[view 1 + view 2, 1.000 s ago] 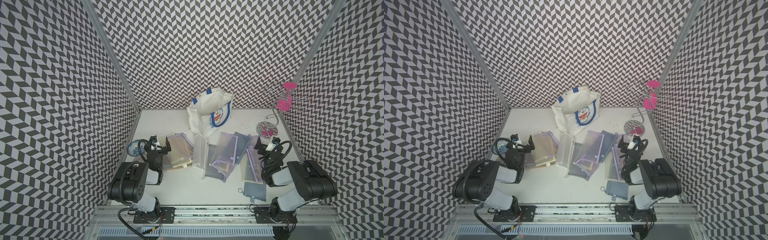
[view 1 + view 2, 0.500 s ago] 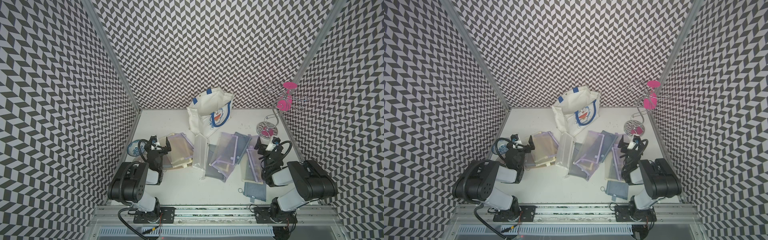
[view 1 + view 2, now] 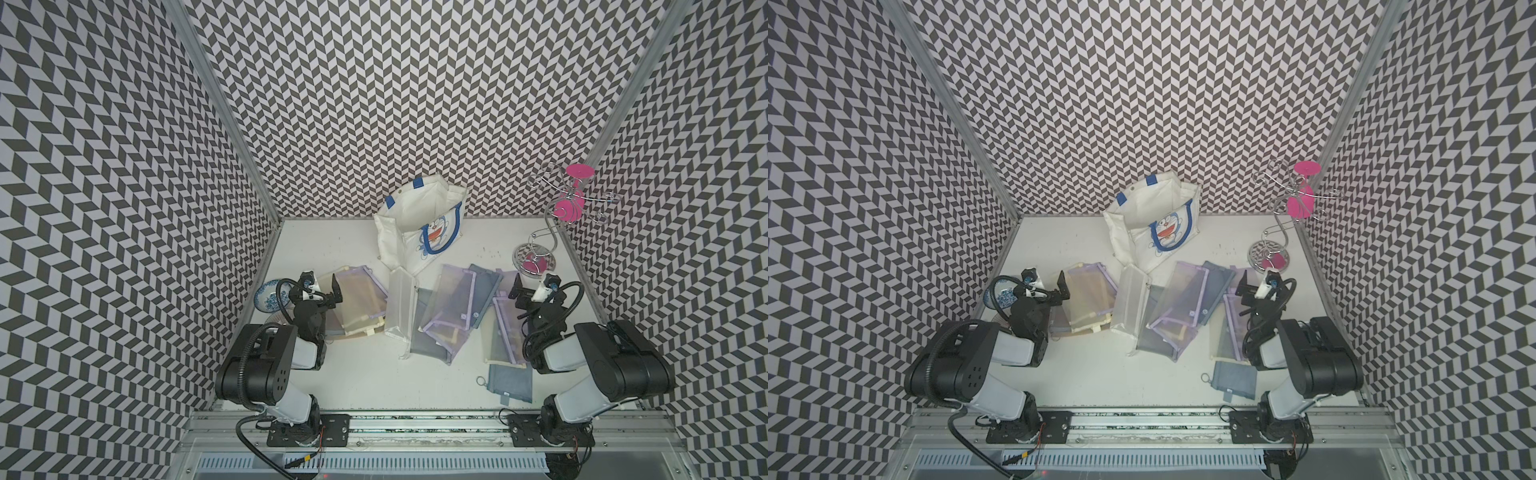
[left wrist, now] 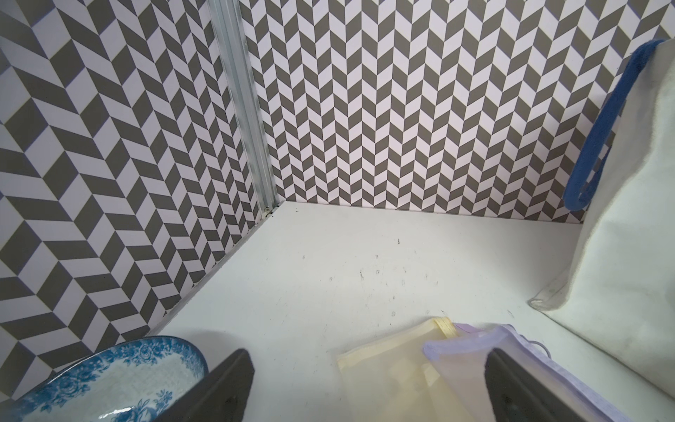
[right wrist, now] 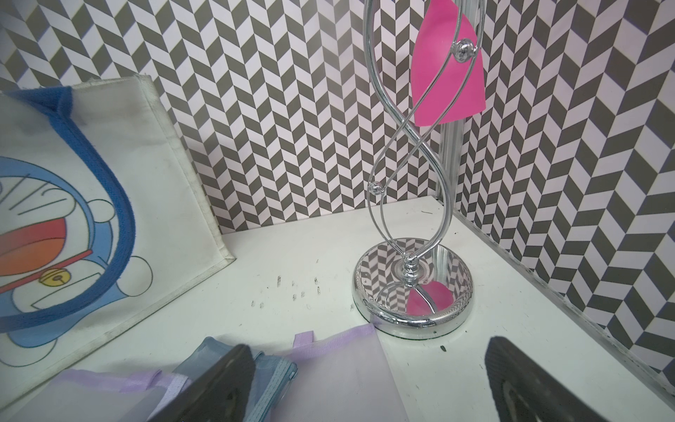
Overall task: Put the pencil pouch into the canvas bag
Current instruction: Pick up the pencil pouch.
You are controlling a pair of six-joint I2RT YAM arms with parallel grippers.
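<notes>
- The bag (image 3: 417, 226) stands upright at the back of the tabletop (image 3: 328, 245). Its mouth is open and the cat print faces the arms.
- The pouches (image 3: 451, 301) all lie flat on the tabletop in front of the bag, in a loose, overlapping row between the two arms.
- A yellow pouch (image 3: 357, 301) lies nearest the left arm.
- The far end of a white pouch (image 3: 400, 305) lies just beside the bag's front corner.
- A small grey pouch (image 3: 511, 382) lies apart from the row, nearest the rail.
- The left fingers (image 4: 222, 391) are spread wide and hold nothing. One is in front of a blue-patterned bowl (image 4: 109, 380), the other over a purple-trimmed pouch lying on the yellow one.
- The right fingers (image 5: 219, 387) are also spread wide and hold nothing. They hang low over the pouches at the right end of the row.
- A chrome stand (image 5: 412, 292) with a pink piece on it stands just beyond the right fingers, its base beside a purple pouch corner.
</notes>
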